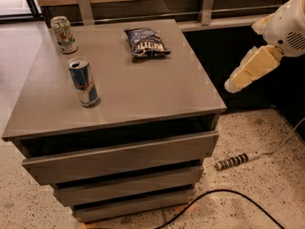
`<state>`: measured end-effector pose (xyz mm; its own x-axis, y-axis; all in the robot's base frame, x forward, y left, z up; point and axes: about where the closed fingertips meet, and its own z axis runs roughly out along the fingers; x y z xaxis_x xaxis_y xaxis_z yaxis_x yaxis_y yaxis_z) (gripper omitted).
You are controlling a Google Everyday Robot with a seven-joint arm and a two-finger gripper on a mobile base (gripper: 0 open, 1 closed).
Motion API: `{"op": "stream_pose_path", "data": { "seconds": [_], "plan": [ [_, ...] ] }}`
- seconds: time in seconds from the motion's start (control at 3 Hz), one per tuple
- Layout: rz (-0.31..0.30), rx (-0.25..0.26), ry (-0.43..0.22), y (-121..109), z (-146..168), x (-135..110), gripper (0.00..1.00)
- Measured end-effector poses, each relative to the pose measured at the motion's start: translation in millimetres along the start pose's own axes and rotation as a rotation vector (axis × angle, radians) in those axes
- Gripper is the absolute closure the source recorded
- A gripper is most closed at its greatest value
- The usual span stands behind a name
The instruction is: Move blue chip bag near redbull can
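Note:
The blue chip bag (146, 42) lies flat on the far part of the grey cabinet top (143, 89), right of centre. The redbull can (84, 82) stands upright near the front left of the top, well apart from the bag. My gripper (234, 83) hangs in the air to the right of the cabinet, beyond its right edge and a little above the level of the top, pointing down and left. It holds nothing that I can see.
A shorter white-and-green can (63, 34) stands at the far left corner. The cabinet has several drawers (119, 159) below. A wooden wall with metal brackets (85, 6) runs behind. A black cable (224, 194) and a grey cord with a plug (236, 160) lie on the speckled floor.

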<state>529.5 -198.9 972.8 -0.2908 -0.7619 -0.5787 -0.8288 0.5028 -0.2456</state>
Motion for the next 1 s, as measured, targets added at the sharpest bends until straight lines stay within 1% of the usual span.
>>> {"op": "stream_pose_path", "data": {
  "seconds": [0.33, 0.67, 1.0],
  "plan": [
    [0.131, 0.031, -0.173, -28.1, 39.4, -7.8, 0.00],
    [0.207, 0.060, -0.276, -47.1, 66.0, -12.7, 0.00],
    [0.195, 0.058, -0.266, -44.8, 63.3, -14.3, 0.00]
  ]
}}
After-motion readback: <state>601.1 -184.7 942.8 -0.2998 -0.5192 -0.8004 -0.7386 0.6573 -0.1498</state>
